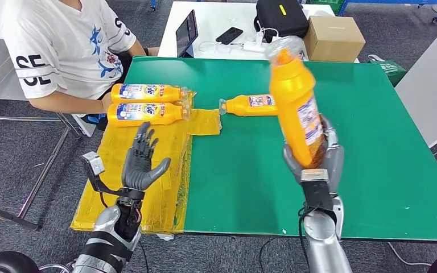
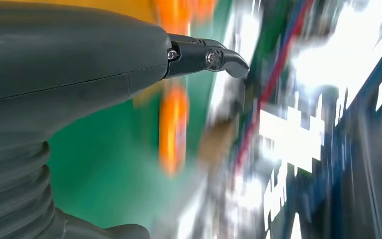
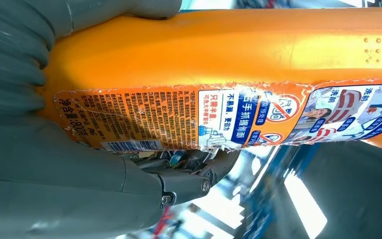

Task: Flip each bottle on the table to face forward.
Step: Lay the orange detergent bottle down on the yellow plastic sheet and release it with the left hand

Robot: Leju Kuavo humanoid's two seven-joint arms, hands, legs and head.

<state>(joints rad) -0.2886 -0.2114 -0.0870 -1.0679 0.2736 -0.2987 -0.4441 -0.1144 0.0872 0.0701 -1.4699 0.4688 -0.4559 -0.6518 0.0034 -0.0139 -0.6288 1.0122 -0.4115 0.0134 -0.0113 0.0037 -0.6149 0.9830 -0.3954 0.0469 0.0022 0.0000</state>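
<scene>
The right hand (image 1: 313,162) is wrapped around the base of a tall orange plastic bottle with a printed paper label (image 1: 296,105), holding it nearly upright above the green table mat (image 1: 375,170), cap end up and tilted slightly away. The close right wrist view shows the label's back panel of small print and a barcode lying against the palm, so I judge the bottle needs a turn about its long axis before it goes down. To do this well, the grip should stay low and firm, as the smooth, glossy plastic could slip, and the bottle should be lowered flat with the picture side up.

The label's edges look ragged and partly peeled. A second orange bottle (image 1: 250,105) lies on its side on the mat, and two more orange bottles (image 1: 145,102) lie side by side on a crinkled yellow plastic sheet (image 1: 165,153) just beside a seated person's arm (image 1: 68,102).

The left hand (image 1: 139,165) is raised over the sheet, fingers spread, holding nothing; its wrist view is too blurred to add much.
</scene>
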